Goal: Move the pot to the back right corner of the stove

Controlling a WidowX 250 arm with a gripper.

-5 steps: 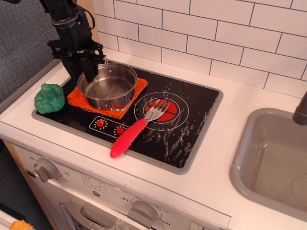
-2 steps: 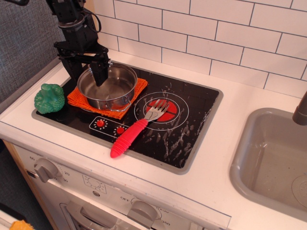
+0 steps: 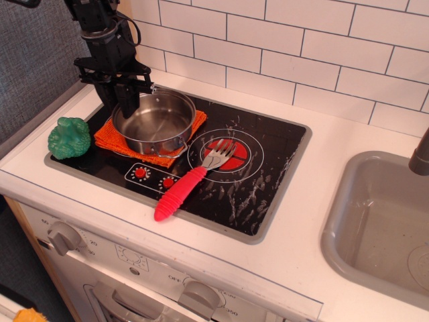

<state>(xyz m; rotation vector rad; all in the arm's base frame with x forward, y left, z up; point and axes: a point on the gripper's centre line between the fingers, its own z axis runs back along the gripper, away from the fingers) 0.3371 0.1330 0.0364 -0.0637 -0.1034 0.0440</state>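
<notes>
The shiny steel pot (image 3: 155,124) sits on an orange cloth (image 3: 106,138) over the back left burner of the black stove (image 3: 268,154). My gripper (image 3: 122,106) comes down from the upper left, and its fingers are closed together on the pot's back left rim. One finger is inside the wall and one is outside. The pot's base looks close to the cloth, and I cannot tell whether it is lifted. The stove's back right corner (image 3: 288,131) is bare black glass.
A fork with a red ribbed handle (image 3: 179,193) lies across the red-centred burner (image 3: 224,153) in the stove's middle. A green toy (image 3: 69,137) sits at the stove's left edge. A grey sink (image 3: 382,221) is at the right, with the tiled wall behind and oven knobs (image 3: 64,236) in front.
The fingers, which stood apart astride the pot's left rim, have closed on it. The pot has shifted slightly to the right on the cloth.
</notes>
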